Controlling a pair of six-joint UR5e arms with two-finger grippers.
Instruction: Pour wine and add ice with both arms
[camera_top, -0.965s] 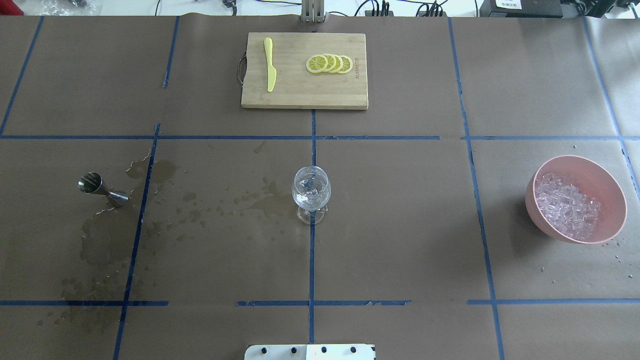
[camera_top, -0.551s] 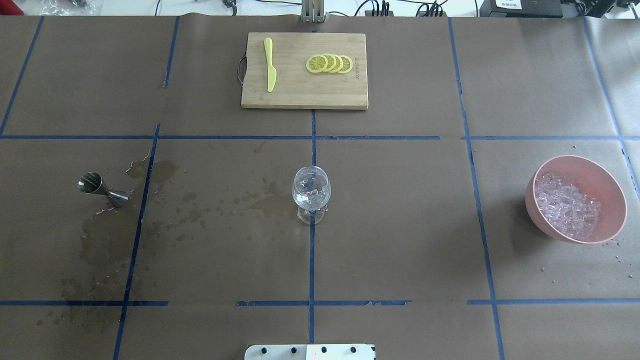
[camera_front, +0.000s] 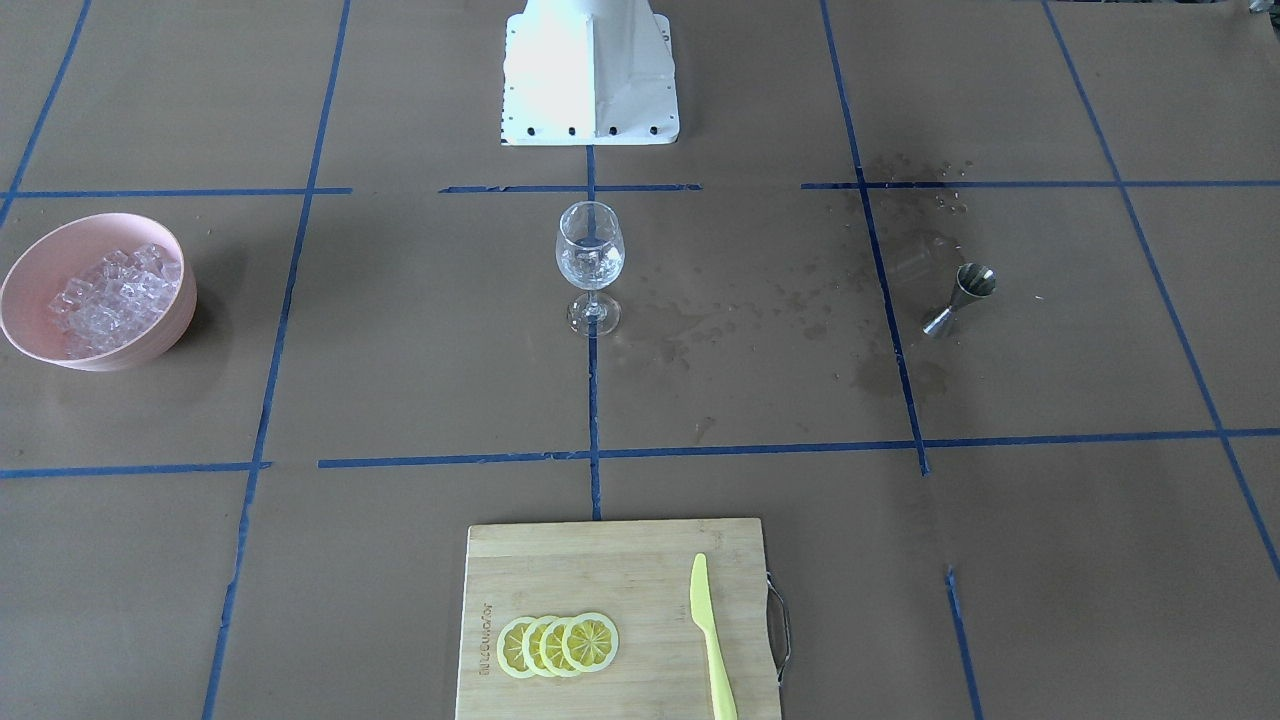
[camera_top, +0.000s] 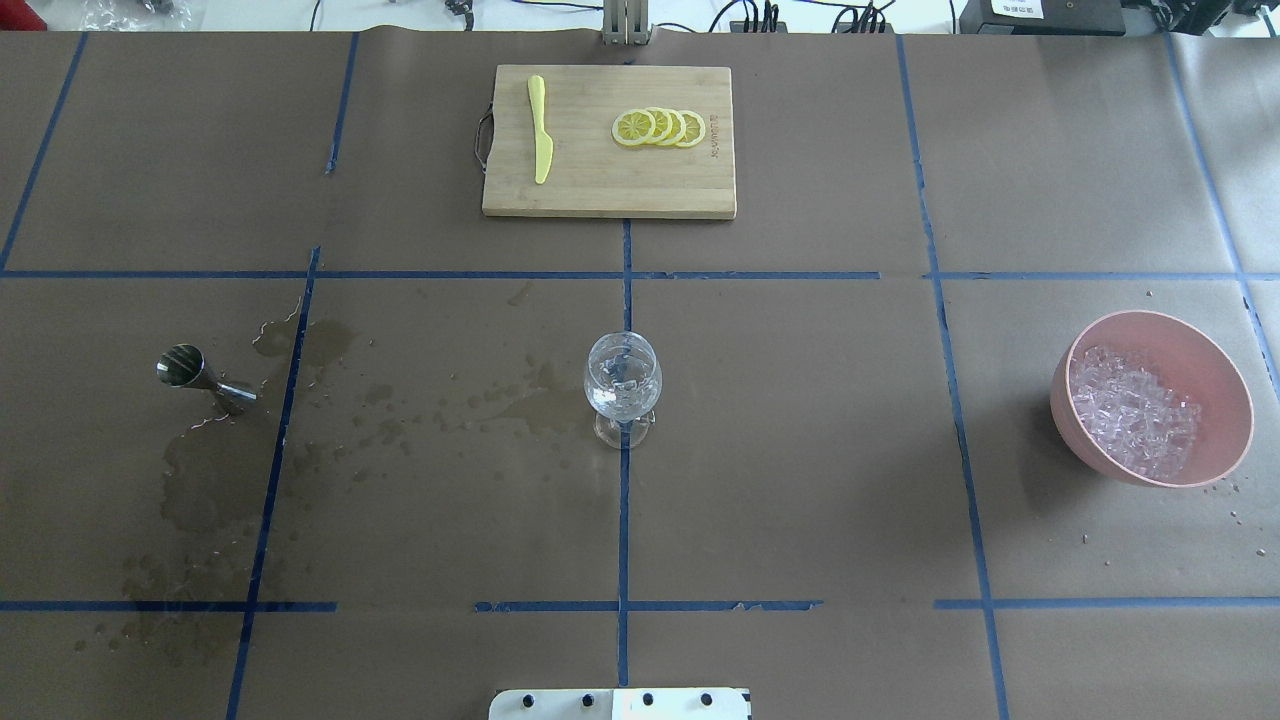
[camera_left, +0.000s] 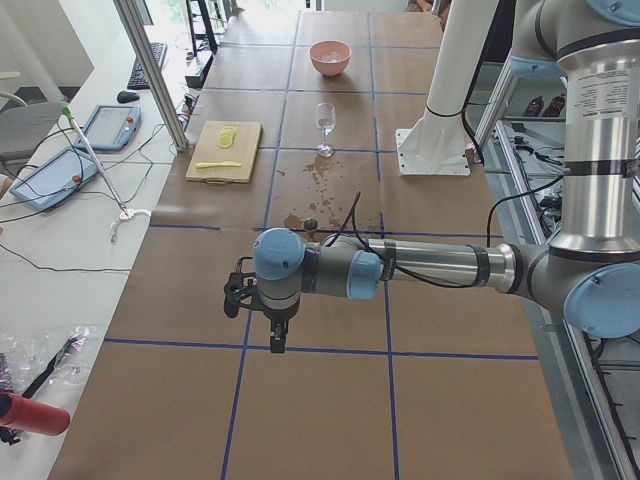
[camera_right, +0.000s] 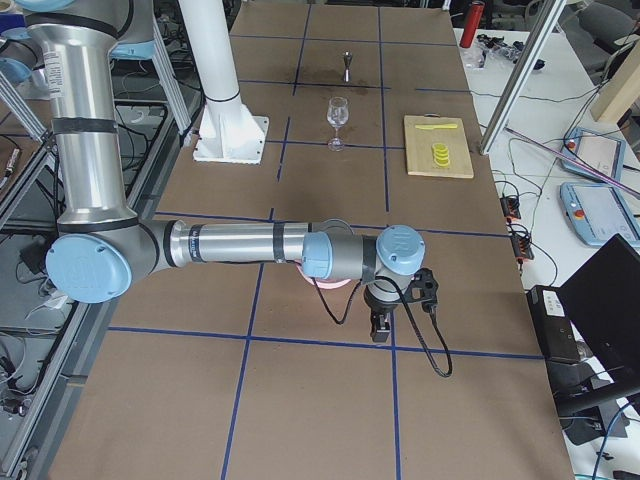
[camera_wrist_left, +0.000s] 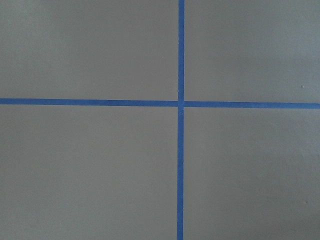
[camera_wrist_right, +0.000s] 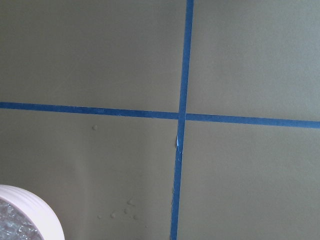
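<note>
Wine glass (camera_top: 622, 385) held ice (camera_top: 612, 396) cubes, probably wine too, though it was too clear to confirm; task looked done. Jigger (camera_top: 205, 378) stood to its left, pink bowl (camera_top: 1215, 345) of spare cubes to its right. Well beyond those, left gripper (camera_left: 277, 338) and right gripper (camera_right: 380, 326) hung fingers-down over the table; wide or narrow, couldn't tell.

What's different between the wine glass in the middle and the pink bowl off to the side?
The wine glass is clear, tall and stemmed; the pink bowl is opaque, wide and low. The wine glass holds only a few ice cubes, the pink bowl a heap. The wine glass stands mid-table on a blue tape line; the pink bowl sits far to the robot's right. Both stand upright, nothing touching them.
</note>
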